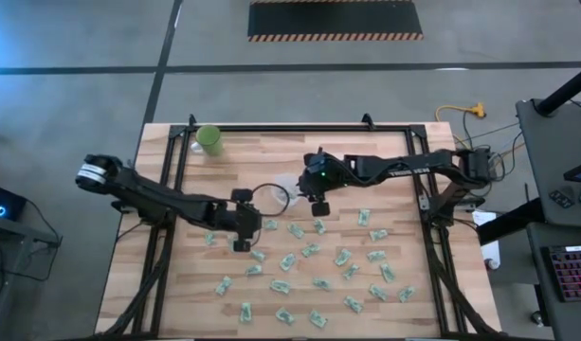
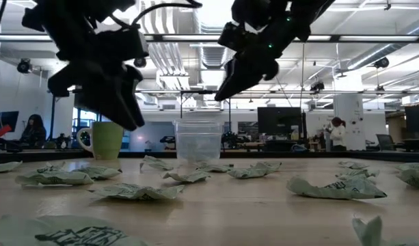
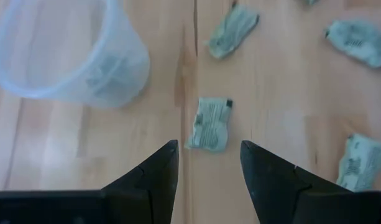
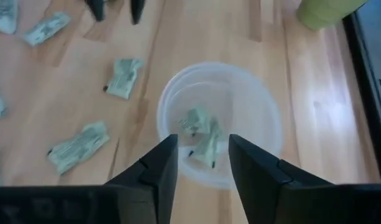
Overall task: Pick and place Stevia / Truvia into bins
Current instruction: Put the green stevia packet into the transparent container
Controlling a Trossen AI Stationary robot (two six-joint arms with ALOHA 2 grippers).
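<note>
Hovering right tool above clear cup

text: none legible | packets: dark print, unreadable; right arm: lettering unreadable

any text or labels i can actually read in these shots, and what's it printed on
None can be read for certain.
Packets: dark print on the pale green paper, too blurred to read in any view.
Right arm: pale lettering along its link, too small to read.
Clear cup: no label visible.
Green cup: no marking visible.
Striped mat on the floor: yellow-black hazard edging, no words.
</note>
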